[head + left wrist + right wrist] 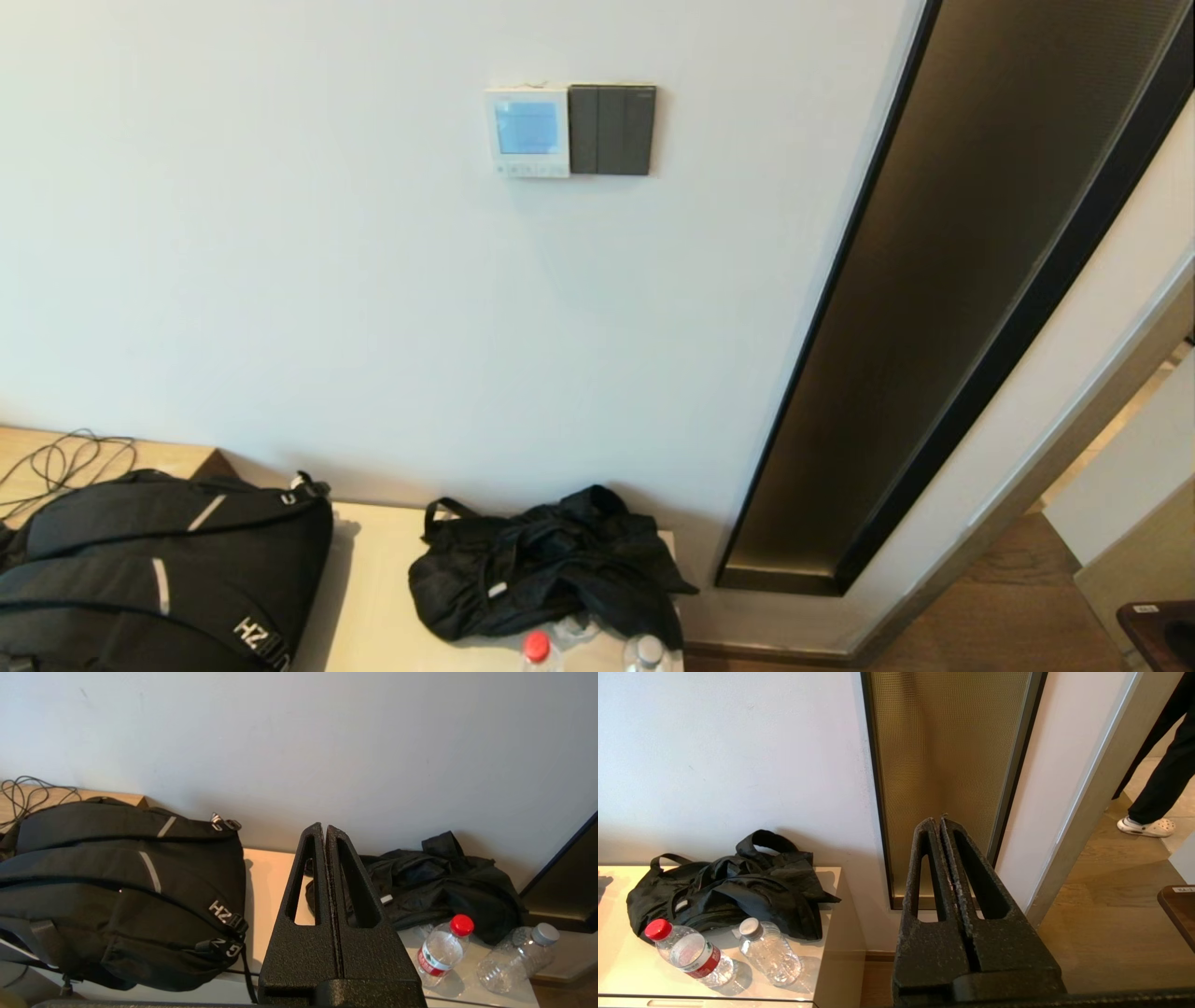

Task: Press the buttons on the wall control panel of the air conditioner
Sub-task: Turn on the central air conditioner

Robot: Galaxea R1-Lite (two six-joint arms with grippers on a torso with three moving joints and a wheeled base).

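Observation:
The white wall control panel (pixel 527 132) with a light-blue screen hangs high on the wall in the head view. Its row of tiny pale buttons (pixel 528 170) runs along its bottom edge. A dark grey three-rocker switch plate (pixel 611 130) sits right beside it. Neither gripper shows in the head view. My left gripper (pixel 325 828) is shut and empty, low over the cabinet, pointing at the wall. My right gripper (pixel 937 821) is shut and empty, low, facing the gold mesh panel. The control panel is out of both wrist views.
A pale cabinet (pixel 373 597) stands against the wall with a black backpack (pixel 159 569), a crumpled black bag (pixel 551 560) and two plastic bottles (pixel 444 947) (pixel 518 956). A dark-framed gold mesh panel (pixel 943 765) rises to the right. A person's leg (pixel 1157 788) stands far right.

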